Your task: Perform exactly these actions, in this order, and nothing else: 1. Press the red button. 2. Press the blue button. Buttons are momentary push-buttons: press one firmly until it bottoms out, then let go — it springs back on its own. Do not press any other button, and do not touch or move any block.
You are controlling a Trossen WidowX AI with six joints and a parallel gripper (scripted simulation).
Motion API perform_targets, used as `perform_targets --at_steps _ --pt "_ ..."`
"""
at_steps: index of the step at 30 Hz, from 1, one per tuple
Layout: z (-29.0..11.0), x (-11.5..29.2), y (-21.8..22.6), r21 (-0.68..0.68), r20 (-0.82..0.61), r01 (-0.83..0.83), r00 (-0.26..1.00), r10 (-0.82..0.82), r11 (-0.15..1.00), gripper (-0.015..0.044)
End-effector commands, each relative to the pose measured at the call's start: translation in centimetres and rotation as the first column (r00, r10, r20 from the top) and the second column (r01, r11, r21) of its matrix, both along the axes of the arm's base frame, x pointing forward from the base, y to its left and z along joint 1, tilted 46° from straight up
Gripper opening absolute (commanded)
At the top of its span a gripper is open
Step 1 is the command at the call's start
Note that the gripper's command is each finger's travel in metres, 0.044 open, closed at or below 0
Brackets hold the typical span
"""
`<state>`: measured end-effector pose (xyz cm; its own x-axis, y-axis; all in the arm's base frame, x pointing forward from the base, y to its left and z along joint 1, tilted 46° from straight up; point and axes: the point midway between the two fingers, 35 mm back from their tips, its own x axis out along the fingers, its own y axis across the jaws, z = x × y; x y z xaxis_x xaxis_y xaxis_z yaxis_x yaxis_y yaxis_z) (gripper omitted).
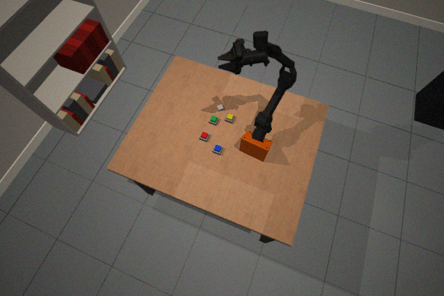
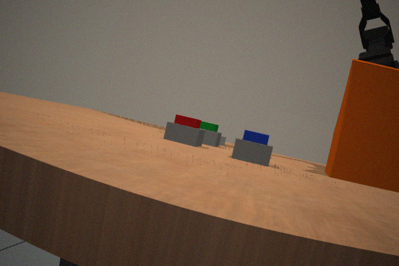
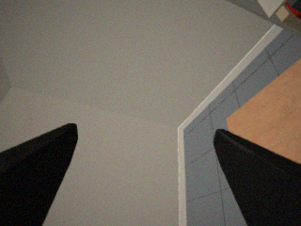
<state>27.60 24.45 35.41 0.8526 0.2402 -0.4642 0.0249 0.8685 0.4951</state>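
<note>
The red button sits on a grey base near the middle of the wooden table. The blue button is just in front and to the right of it, close to the arm's orange base. My gripper is open and empty. It hangs high in the air over the table's far edge, well away from both buttons, and points outward toward the wall and floor. No button shows in the wrist view.
A green button and a yellow button stand behind the red and blue ones. A small grey block lies further back. A shelf unit with books stands off the table's left side.
</note>
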Motion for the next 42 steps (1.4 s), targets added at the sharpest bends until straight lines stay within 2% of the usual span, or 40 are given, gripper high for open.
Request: perform_targets --at_steps 1,9,16,20,24,31,37,42 --pt "-6.6 3.2 -0.7 -0.218 -0.116 0.047 0.991 -0.074 0.975 0.0400" --pt "-18.4 6.8 -4.6 -0.550 -0.328 0.021 0.914 -0.240 0.835 0.0400" --pt "-28.0 7.2 -10.3 -0.740 -0.496 -0.123 0.764 -0.413 0.661 0.0400" --pt "-32.9 6.1 -14.3 -0.786 -0.575 -0.253 0.635 -0.516 0.564 0.0400" --pt "-37.3 3.9 -18.4 -0.775 -0.632 -0.406 0.475 -0.613 0.484 0.0400" --pt "-38.0 3.5 -19.1 -0.767 -0.639 -0.433 0.445 -0.628 0.473 0.0400" --pt "-42.1 2.9 -23.3 -0.768 -0.637 -0.433 0.445 -0.629 0.471 0.0242" --pt "-42.2 2.9 -23.5 -0.768 -0.637 -0.433 0.445 -0.630 0.471 0.0111"
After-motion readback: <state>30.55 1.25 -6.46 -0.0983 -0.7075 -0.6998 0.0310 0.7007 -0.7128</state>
